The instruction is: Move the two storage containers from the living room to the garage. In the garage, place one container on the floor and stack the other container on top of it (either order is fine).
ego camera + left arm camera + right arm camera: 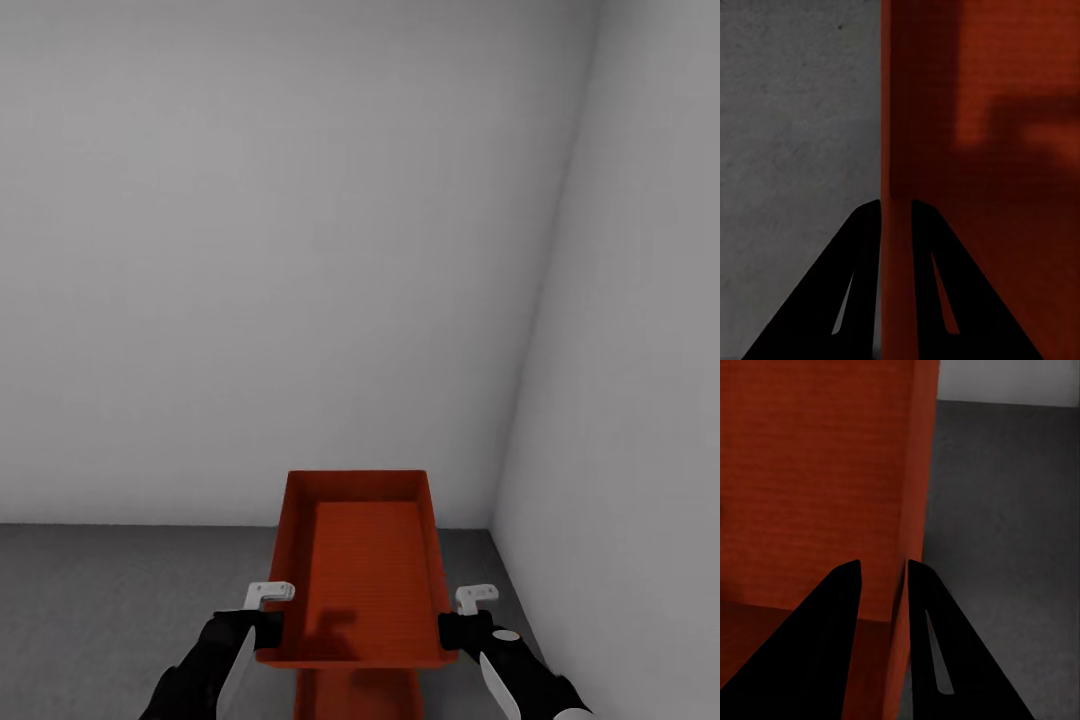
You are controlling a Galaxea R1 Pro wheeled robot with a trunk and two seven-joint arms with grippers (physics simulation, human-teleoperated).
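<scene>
A red-orange storage container (pixel 365 570) is being held up in front of the robot, in the corner of the garage, w/ its long axis running straight away from the camera toward the back wall (pixel 280 250); open side is facing up. The left gripper (pixel 262 622) is being clamped narrow on the left long wall near the front end, one finger inside and one outside; in the left wrist view the black fingers (pixel 832 300) are being pressed either side of that thin wall (pixel 896 225). The right gripper (pixel 462 625) is being closed the same way on the right long wall, and the right wrist view is showing dark fingers (pixel 825 645) pinching the wall edge (pixel 907 607). Walls are being seen as thin, straight, flat; bottom is finely ribbed. A second container (pixel 360 695) is being glimpsed directly beneath, near the lower edge; contact btwn the two cannot be told. Floor (pixel 110 600) is showing dark grey, mottled concrete; side wall (pixel 640 350) is plain pale grey
</scene>
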